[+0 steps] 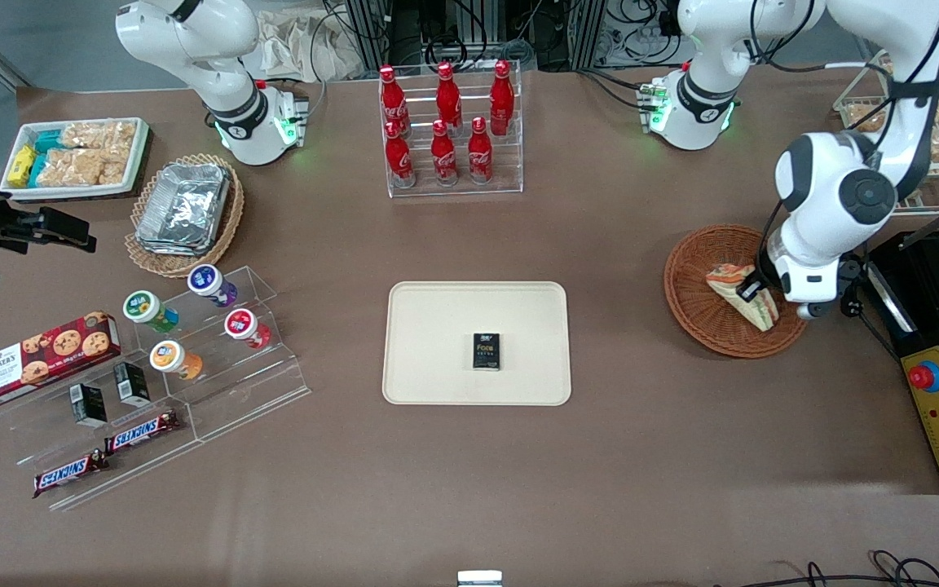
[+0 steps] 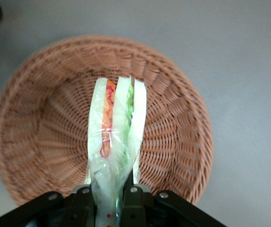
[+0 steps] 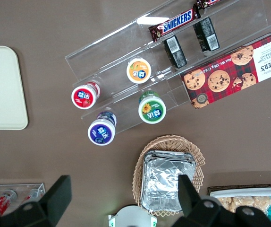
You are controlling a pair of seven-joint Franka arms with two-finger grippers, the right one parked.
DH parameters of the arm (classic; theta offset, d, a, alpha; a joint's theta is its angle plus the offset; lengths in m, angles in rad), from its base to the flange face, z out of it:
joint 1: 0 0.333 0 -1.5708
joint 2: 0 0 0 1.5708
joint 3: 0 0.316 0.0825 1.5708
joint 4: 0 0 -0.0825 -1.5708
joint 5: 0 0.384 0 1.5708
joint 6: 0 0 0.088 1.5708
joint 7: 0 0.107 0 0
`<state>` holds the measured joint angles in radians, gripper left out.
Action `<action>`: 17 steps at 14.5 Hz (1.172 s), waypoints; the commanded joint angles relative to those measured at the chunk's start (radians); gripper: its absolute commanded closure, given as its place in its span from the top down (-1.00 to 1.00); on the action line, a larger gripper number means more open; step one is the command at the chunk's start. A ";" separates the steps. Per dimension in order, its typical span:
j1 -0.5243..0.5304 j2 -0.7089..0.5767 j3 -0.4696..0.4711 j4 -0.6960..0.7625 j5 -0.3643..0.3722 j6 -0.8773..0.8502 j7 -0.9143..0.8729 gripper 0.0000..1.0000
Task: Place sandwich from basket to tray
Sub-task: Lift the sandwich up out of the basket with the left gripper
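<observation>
The sandwich (image 1: pixel 740 293) lies in the reddish wicker basket (image 1: pixel 694 293) toward the working arm's end of the table (image 1: pixel 649 456). The hand (image 1: pixel 755 287) is down over it inside the basket. The left wrist view shows what the front view hides: the two fingers (image 2: pixel 134 197) are clamped on the wrapped edge of the sandwich (image 2: pixel 119 137), whose orange, red and green layers stand edge-on above the woven floor of the basket (image 2: pixel 36 137). The front view only shows the wedge lying partly under the arm's wrist.

From the basket, the cream tray (image 1: pixel 437 326) lies at about 9 o'clock in the front view, near the table's middle, with a small black box (image 1: pixel 486 351) resting on it. A clear rack of red cola bottles (image 1: pixel 447 122) stands at the tray's 12 o'clock.

The right wrist view gives a close look at the parked arm's end: yoghurt cups (image 3: pixel 138 70) and Snickers bars (image 3: pixel 173 23) on a clear stepped stand, a Walkers biscuit box (image 3: pixel 234 71), and a tan basket holding foil trays (image 3: pixel 168 182).

The table is covered in plain brown.
</observation>
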<state>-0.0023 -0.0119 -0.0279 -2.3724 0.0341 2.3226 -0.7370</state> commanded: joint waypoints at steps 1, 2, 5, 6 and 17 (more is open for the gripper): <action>0.005 -0.043 0.000 0.132 0.004 -0.191 0.166 -1.00; 0.005 -0.031 0.002 0.227 0.001 -0.301 0.244 -1.00; 0.004 0.010 0.000 0.476 -0.017 -0.553 0.436 -1.00; -0.002 0.012 -0.003 0.539 -0.022 -0.589 0.453 -1.00; -0.025 0.140 -0.340 0.693 -0.128 -0.539 0.343 -1.00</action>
<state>-0.0283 0.0587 -0.3004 -1.7165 -0.0981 1.7457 -0.3053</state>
